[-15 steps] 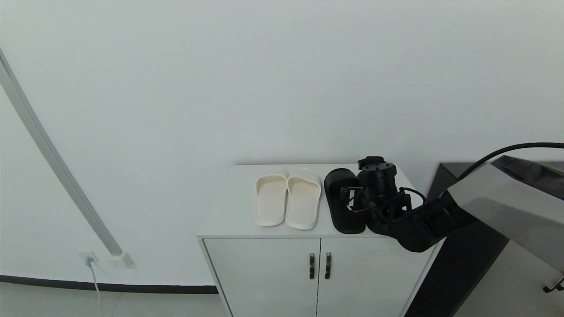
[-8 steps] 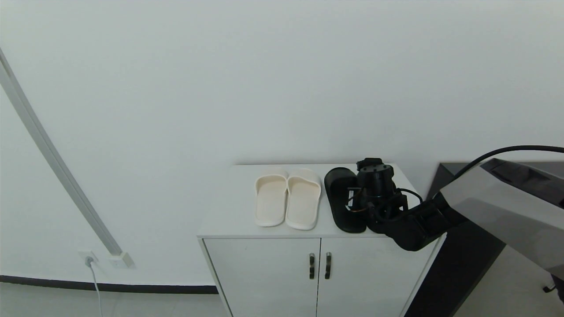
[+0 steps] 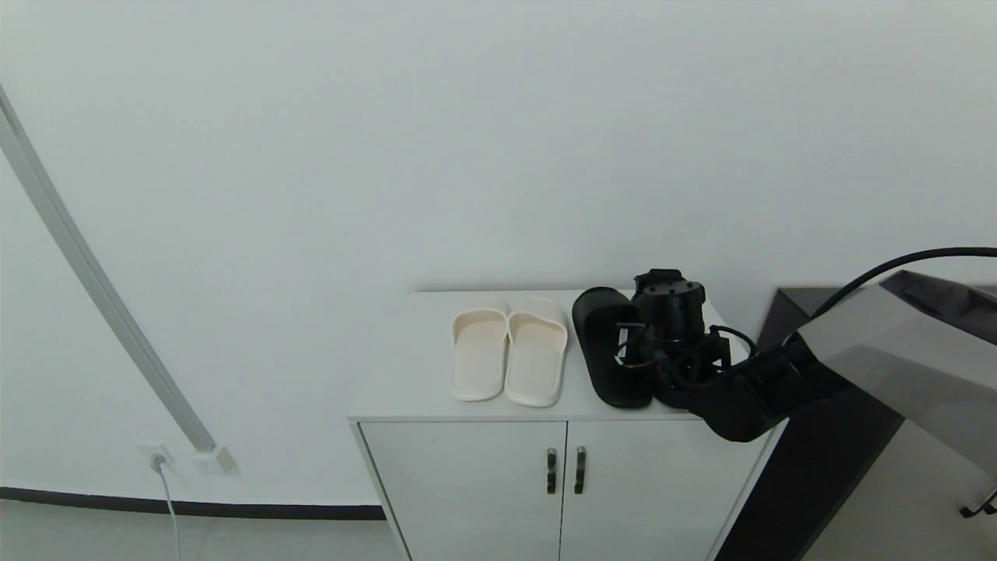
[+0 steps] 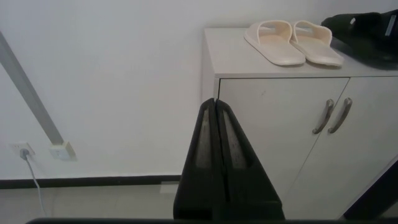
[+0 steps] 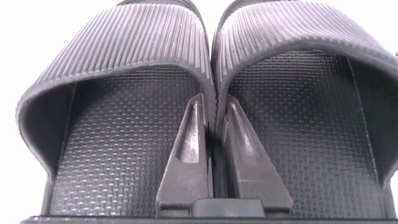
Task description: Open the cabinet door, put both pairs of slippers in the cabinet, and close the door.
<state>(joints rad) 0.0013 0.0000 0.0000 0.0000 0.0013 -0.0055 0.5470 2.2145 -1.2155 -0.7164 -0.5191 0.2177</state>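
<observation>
The right end effector [image 5: 213, 107] pinches the touching inner walls of the black slippers [image 5: 118, 124], presumably so both lift together.

Two cream slippers [image 3: 508, 354], two black slippers [image 5: 214, 81], one cabinet [image 3: 405, 378] with two doors [image 3: 467, 487] and two handles [image 3: 551, 471].

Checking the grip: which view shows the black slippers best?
Right wrist view: the right gripper pinches the black slippers by their inner edges. Head view: the arm covers one. Left wrist view: a far dark corner.
</observation>
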